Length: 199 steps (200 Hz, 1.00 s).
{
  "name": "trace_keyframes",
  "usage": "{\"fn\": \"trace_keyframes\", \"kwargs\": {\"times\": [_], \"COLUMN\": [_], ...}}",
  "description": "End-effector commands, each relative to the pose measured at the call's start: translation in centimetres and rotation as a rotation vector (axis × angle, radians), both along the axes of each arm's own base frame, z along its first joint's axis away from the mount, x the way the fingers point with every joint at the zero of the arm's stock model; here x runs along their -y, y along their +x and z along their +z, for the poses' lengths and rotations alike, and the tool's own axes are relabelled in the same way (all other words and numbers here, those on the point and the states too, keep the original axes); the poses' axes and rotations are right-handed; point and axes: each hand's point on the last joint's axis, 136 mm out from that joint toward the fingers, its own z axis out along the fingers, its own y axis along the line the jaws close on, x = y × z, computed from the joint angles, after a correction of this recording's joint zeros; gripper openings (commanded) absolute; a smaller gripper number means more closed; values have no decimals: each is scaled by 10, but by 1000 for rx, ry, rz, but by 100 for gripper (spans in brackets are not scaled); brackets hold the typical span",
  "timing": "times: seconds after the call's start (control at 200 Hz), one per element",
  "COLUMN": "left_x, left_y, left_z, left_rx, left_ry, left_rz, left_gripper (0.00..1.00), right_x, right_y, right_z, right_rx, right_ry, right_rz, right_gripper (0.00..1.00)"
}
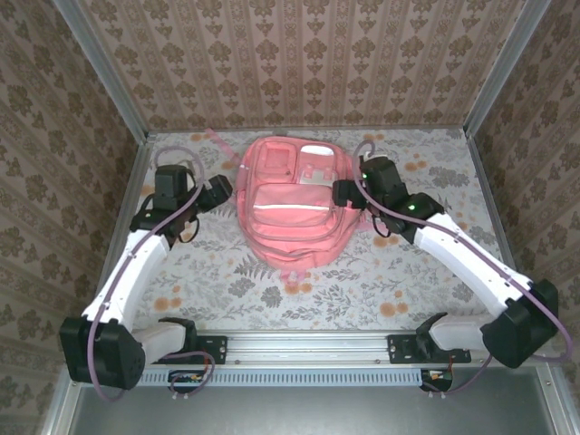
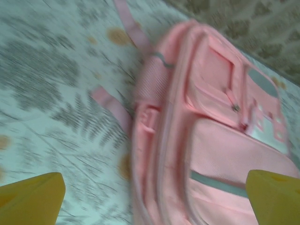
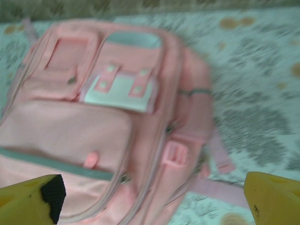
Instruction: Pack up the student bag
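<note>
Scene inspected from above and from both wrist cameras; both wrist views are blurred.

The student bag [image 1: 292,204] is found lying flat, front face up, on the flower-patterned table [image 1: 381,290]. It is placed midway between the left and right edges and nearer the far edge than the near edge. Its small upper pockets are turned toward the far edge, and its large front pocket with the white stripe [image 1: 292,207] is turned toward the near edge. A thin pink strap [image 1: 217,140] is seen running from the bag's top toward the far-left corner.

The left gripper [image 1: 220,192] is recorded just beside the bag's left side. In the left wrist view its yellow fingertips [image 2: 30,199] are seen set wide apart at the bottom corners, and nothing is pinched between them. The bag [image 2: 211,140] is seen ahead of them, with its ribbed side pocket [image 2: 152,79] facing the camera.

The right gripper [image 1: 344,192] is recorded at the bag's right side. Contact with the fabric cannot be confirmed from above. In the right wrist view its fingertips [image 3: 272,197] are likewise spread wide, with nothing gripped. The bag [image 3: 93,117] is seen beyond them, with a pale buckled patch [image 3: 119,91] on its upper pocket.

Patterned wallpaper [image 1: 299,54] is noted on the walls enclosing the table.
</note>
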Motion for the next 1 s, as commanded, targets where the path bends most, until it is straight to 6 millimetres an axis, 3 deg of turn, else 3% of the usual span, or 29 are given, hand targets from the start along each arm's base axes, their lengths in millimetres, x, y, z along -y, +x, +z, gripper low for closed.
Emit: {"fn": "trace_keyframes", "kwargs": {"times": [0.0,0.12,0.185,0.3,0.44,0.58,0.66,0.84,0.99], "left_x": [-45,-73,-85,-100,-115,-119,-116,-107,-90], "left_y": [2,3,3,8,7,11,16,26,33], "left_z": [15,15,5,-19,-41,-63,-63,-73,-76], "left_rx": [110,185,177,176,218,224,248,312,390], "left_ry": [198,281,322,427,507,594,616,656,678], "left_rz": [145,259,297,325,392,351,315,215,95], "left_gripper": [100,100,100,100,100,100,100,100,99], "right_x": [61,107,127,155,189,187,185,175,162], "right_y": [3,-2,-5,-10,-18,-13,-10,5,21], "right_z": [23,35,30,5,-42,-77,-89,-110,-116], "right_rx": [115,220,256,294,219,224,221,246,265], "right_ry": [-162,-264,-301,-319,-252,-265,-278,-309,-290], "right_rz": [-231,-415,-482,-550,-645,-571,-554,-477,-390], "right_gripper": [99,100,100,99,100,99,100,99,100]}}
